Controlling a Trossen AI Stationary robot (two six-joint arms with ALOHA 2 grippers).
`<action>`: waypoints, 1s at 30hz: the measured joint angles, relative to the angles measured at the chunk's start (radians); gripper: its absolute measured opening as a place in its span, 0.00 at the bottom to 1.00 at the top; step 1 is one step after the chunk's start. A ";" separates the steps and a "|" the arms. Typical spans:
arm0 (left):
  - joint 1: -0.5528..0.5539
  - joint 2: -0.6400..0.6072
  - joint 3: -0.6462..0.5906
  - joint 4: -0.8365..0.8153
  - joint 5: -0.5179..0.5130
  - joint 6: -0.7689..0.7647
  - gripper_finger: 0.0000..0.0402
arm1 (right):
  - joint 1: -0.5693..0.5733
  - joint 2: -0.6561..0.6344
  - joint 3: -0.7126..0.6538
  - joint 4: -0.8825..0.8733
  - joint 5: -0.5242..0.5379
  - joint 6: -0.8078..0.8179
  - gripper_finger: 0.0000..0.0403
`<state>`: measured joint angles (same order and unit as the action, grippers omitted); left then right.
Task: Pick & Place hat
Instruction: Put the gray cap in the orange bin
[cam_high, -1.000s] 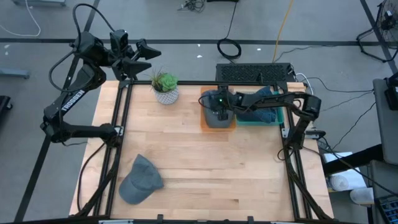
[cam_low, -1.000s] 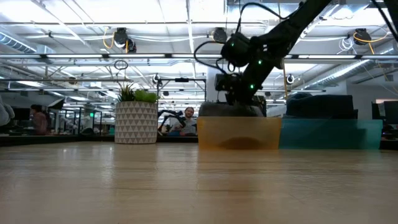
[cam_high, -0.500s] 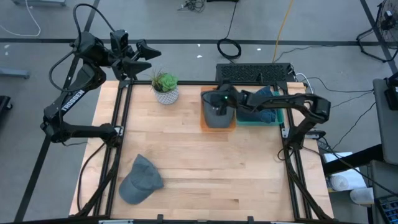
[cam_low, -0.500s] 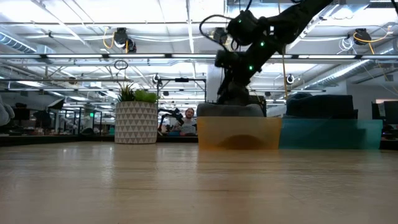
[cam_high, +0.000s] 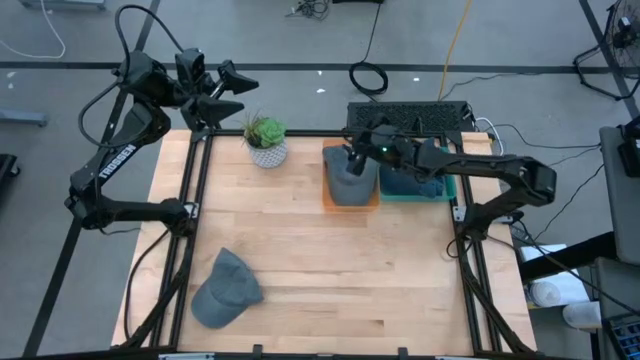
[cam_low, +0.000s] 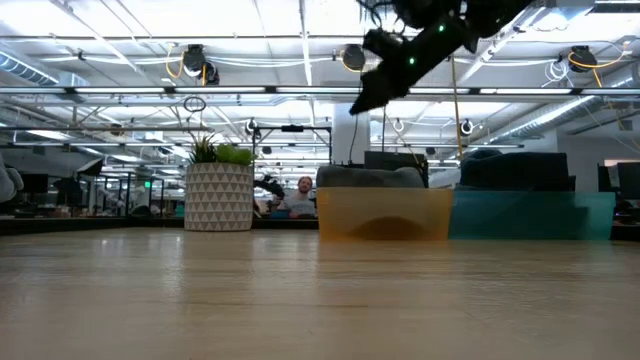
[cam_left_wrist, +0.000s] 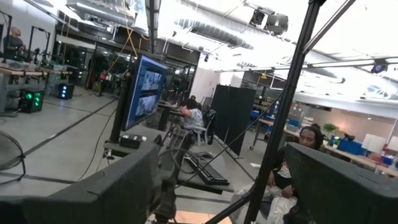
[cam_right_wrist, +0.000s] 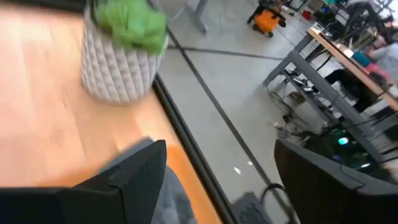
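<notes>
Right gripper (cam_high: 352, 152): hovering above the grey hat (cam_high: 351, 180) in the orange bin (cam_high: 328, 199), fingers spread, holding nothing.
Left gripper (cam_high: 237, 88): waiting beyond the table's (cam_high: 330, 270) far-left corner, fingers spread.
Second grey cap (cam_high: 225, 289): lying near the front-left edge.

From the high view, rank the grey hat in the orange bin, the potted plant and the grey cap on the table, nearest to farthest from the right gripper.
Right gripper is open above the orange bin.
1. Grey hat in the bin, directly beneath it.
2. Potted plant, at the table's far edge, toward the left arm.
3. Grey cap, at the near left.

White "TROSSEN" lettering — left arm (cam_high: 117, 160)
</notes>
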<state>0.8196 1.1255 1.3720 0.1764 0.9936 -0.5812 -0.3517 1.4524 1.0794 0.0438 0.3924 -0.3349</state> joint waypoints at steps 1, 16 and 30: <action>0.000 0.000 0.000 0.000 0.000 0.005 0.90 | 0.004 -0.015 0.000 0.001 -0.002 0.031 0.71; 0.000 0.000 0.000 0.000 0.000 0.057 0.90 | 0.068 -0.222 0.000 0.249 -0.108 0.278 0.72; 0.000 0.000 0.000 0.000 -0.007 0.083 0.90 | 0.134 -0.201 0.258 -0.118 -0.242 0.475 0.72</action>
<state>0.8196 1.1259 1.3720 0.1761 0.9871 -0.4980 -0.2174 1.2511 1.3377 -0.0744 0.1506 0.1402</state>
